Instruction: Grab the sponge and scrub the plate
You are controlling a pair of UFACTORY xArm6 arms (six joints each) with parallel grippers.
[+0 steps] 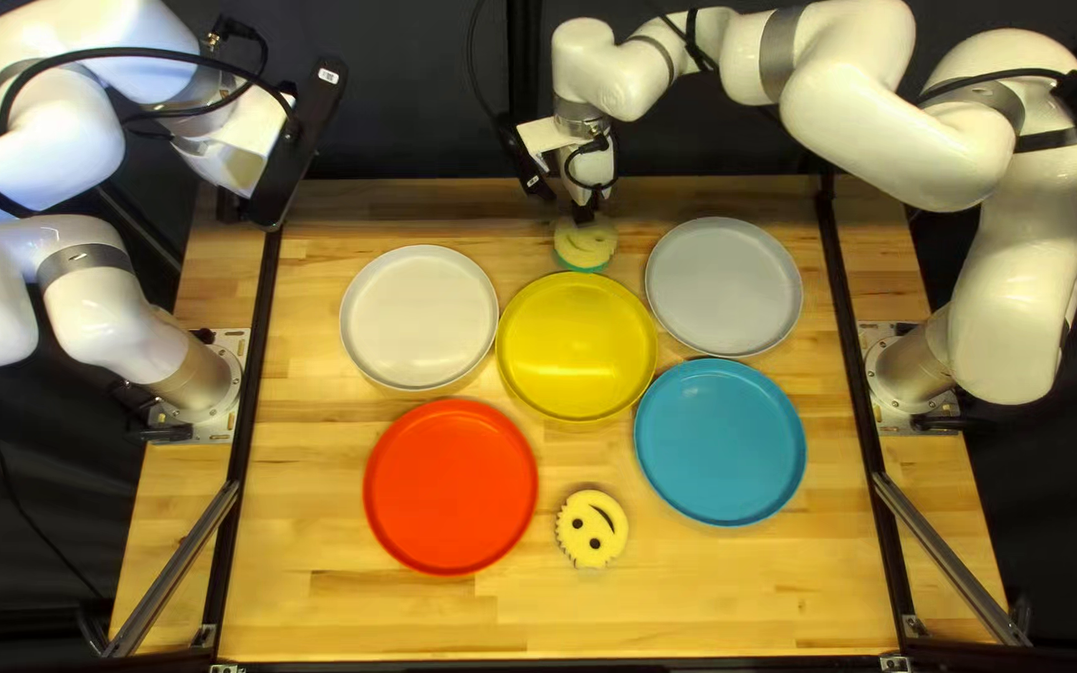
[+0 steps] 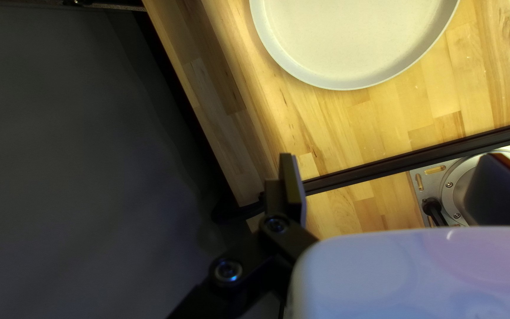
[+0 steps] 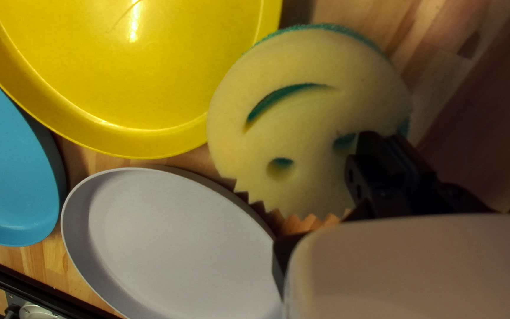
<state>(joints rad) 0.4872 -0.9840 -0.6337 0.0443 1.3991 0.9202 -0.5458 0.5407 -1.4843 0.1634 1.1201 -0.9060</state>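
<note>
Five plates and two sponges lie on or over the bench (image 1: 352, 611). At the far left corner hangs my left gripper (image 1: 232, 206); it is open. Its wrist view has only the white plate (image 1: 419, 317), with bare wood between that rim and the black rail (image 1: 257, 337). Nearer the near edge is the red plate (image 1: 451, 486); bare wood runs from it to that edge.

The yellow plate (image 1: 577, 347) sits mid-bench, just beside the white one. Between it and the far edge is the far sponge (image 1: 585, 243), at my right gripper (image 1: 582, 214); it is grasped. The right wrist view alone shows its carved smile and toothed edge clearly, its round side overlapping the yellow rim from there. A near sponge (image 1: 591, 529), smile visible only from above, has open wood toward the near edge. Rightmost, the grey plate (image 1: 723, 287) is toward the far right corner, the blue plate (image 1: 721, 441) nearer; wood separates both from the right rail (image 1: 854, 337).
</note>
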